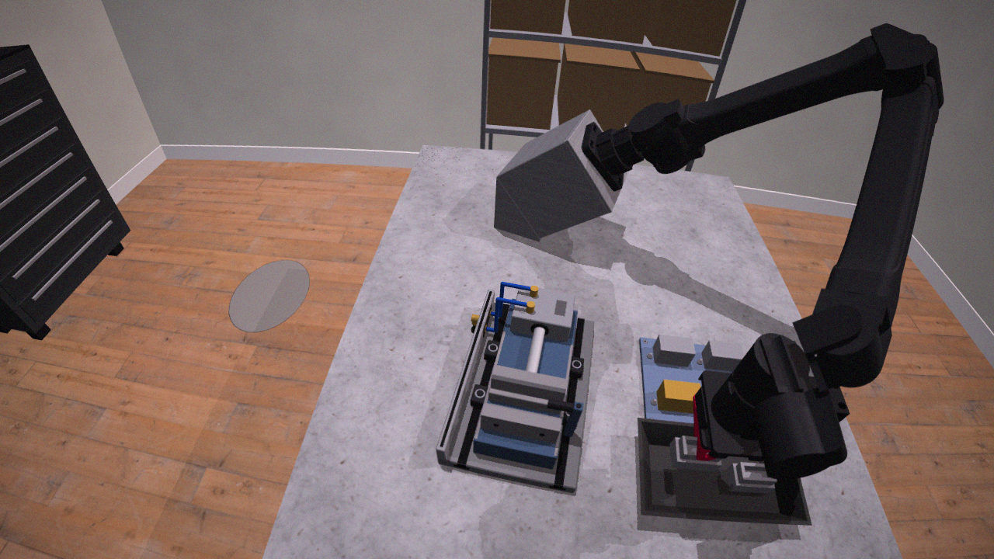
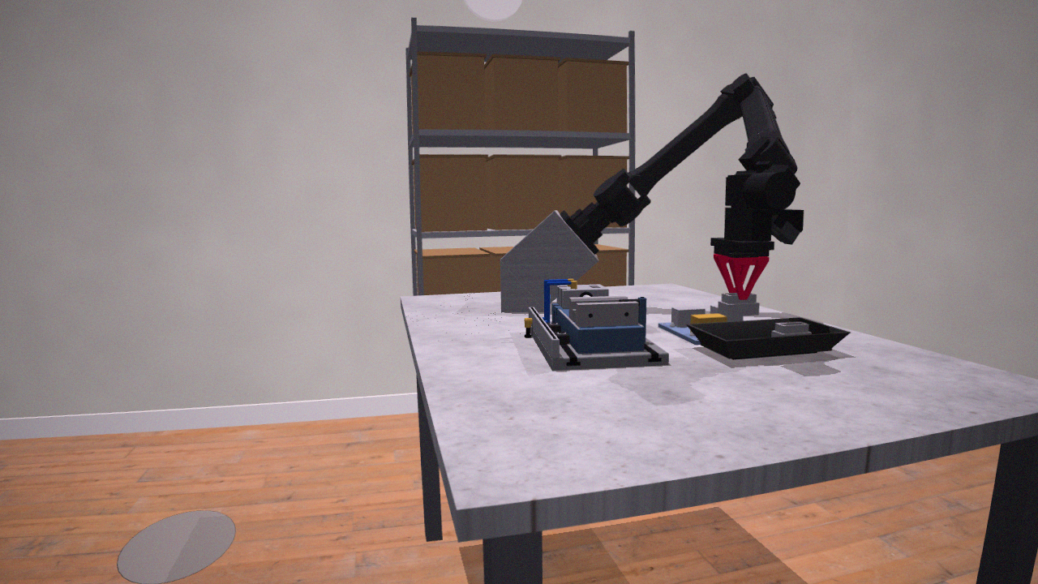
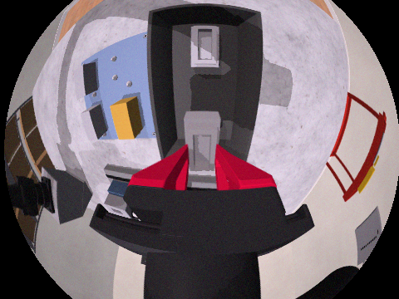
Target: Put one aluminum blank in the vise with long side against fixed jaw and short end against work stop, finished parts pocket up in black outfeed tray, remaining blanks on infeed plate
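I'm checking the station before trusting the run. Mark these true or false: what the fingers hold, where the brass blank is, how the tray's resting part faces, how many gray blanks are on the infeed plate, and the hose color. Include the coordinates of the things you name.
The fingers [image 1: 700,438] [image 2: 758,260] hold a finished part [image 1: 686,459] [image 2: 740,310] [image 3: 202,120]. True.
The brass blank [image 1: 674,395] [image 2: 708,319] [image 3: 121,121] is in the vise [image 1: 517,449] [image 2: 606,338] [image 3: 118,188]. False: it is on the infeed plate [image 1: 650,380] [image 2: 675,330] [image 3: 137,62].
The part resting in the tray [image 1: 645,472] [image 2: 761,348] [image 3: 161,83] is pocket down. False: pocket up.
Two gray blanks [image 1: 674,352] [image 1: 721,355] [image 3: 98,121] [image 3: 90,78] are on the infeed plate. True.
The hoses [image 1: 499,306] [image 2: 546,301] are red. False: blue.
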You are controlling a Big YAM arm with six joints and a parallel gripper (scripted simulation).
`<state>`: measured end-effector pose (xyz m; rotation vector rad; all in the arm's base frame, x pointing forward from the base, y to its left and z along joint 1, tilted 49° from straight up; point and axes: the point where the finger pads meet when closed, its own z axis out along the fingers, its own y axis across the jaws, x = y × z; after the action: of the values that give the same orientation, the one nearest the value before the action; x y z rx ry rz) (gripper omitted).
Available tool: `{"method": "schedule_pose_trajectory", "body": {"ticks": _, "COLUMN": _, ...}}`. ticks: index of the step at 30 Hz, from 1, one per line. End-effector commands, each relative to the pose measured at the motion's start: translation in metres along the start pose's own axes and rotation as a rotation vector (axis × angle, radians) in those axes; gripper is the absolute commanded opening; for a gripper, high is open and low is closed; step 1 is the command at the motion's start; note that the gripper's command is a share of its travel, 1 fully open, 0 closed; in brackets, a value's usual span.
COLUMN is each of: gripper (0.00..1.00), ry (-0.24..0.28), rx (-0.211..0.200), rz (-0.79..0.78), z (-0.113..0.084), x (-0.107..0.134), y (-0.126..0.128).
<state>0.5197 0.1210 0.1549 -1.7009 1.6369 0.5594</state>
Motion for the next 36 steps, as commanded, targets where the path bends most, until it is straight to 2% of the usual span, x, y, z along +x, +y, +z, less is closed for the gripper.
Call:
{"method": "schedule_pose_trajectory", "body": {"ticks": 1, "gripper": 0.0, "ry": 0.0, "rx": 0.006, "rz": -0.003, "z": 0.007, "x": -0.005, "y": -0.004}}
{"method": "schedule_pose_trajectory", "body": {"ticks": 5, "gripper": 0.0, "ry": -0.001, "rx": 0.015, "rz": -0.012, "z": 0.011, "x": -0.009, "y": -0.005}}
{"method": "schedule_pose_trajectory", "body": {"ticks": 15, "gripper": 0.0, "ry": 0.001, "rx": 0.002, "rz": 0.001, "z": 0.033, "x": -0.003, "y": -0.002}}
{"method": "schedule_pose_trajectory", "body": {"ticks": 22, "gripper": 0.0, "ry": -0.001, "rx": 0.02, "rz": -0.014, "z": 0.032, "x": -0.01, "y": -0.007}}
{"method": "schedule_pose_trajectory", "body": {"ticks": 31, "gripper": 0.0, "ry": 0.0, "rx": 0.006, "rz": -0.002, "z": 0.044, "x": -0.005, "y": -0.003}}
{"method": "schedule_pose_trajectory", "body": {"ticks": 36, "gripper": 0.0, "ry": 0.001, "rx": 0.013, "rz": -0.001, "z": 0.042, "x": -0.003, "y": -0.006}}
